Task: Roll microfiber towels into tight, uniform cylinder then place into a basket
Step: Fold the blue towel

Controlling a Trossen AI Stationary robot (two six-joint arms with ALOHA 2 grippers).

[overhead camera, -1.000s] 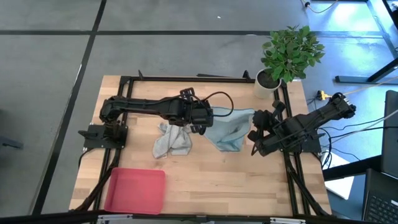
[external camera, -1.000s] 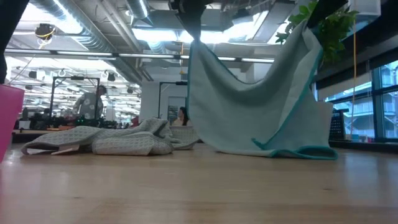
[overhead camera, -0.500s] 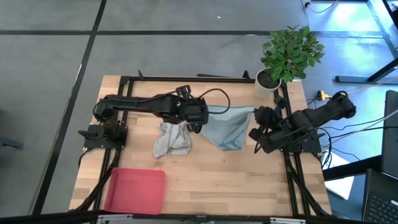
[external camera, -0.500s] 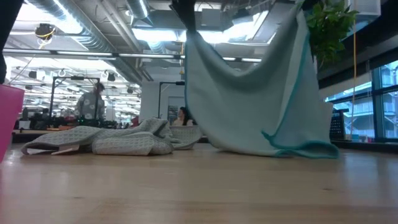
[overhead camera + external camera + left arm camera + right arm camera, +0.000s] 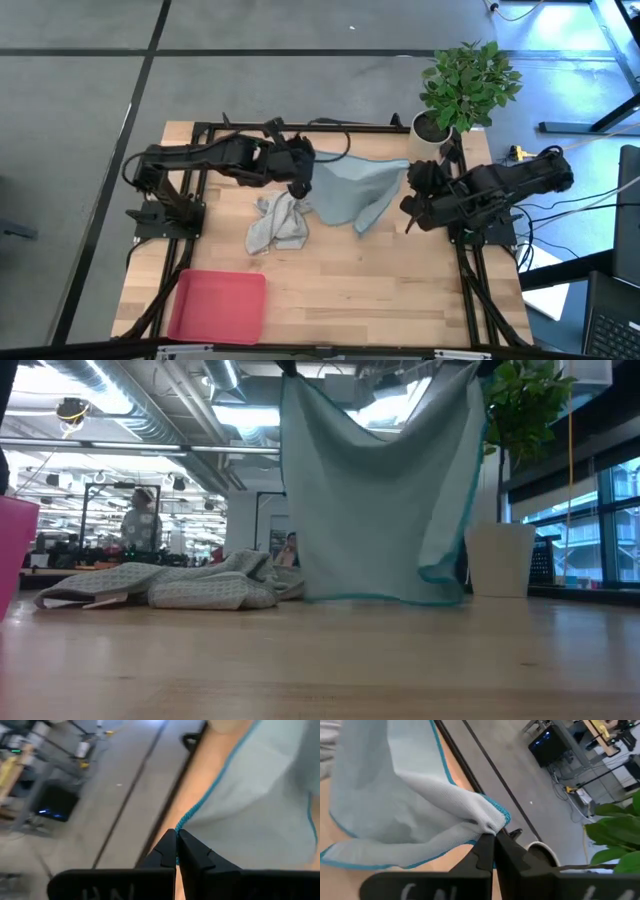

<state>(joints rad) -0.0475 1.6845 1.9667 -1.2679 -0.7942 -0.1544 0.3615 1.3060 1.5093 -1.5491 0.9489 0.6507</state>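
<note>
The pale blue-teal towel hangs spread between my two grippers above the table's far middle; in the low view it is a sheet with its lower edge close above the wood. My left gripper is shut on its left upper corner, my right gripper on its right one. The light grey towel lies crumpled on the table below my left gripper. The pink-red basket sits at the near left. My left gripper pinches the towel's teal-hemmed corner between its two fingertips, only at their free ends. The towel hangs below it, lifted. My right gripper pinches the opposite corner, bunched into a small fold, at its fingertips. The cloth hangs from it with a slack fold.
A white plant pot with a green plant stands at the far right corner, close behind my right gripper. Black frame rails run along the table's edges. Bare wood lies between the grey towel and the basket.
My left gripper has gone toward the table's left and far edge, and my right gripper has shifted slightly toward the far edge. The blue-teal towel has been drawn wider and lifted: its lower edge, which lay bunched on the table, now hangs flatter.
</note>
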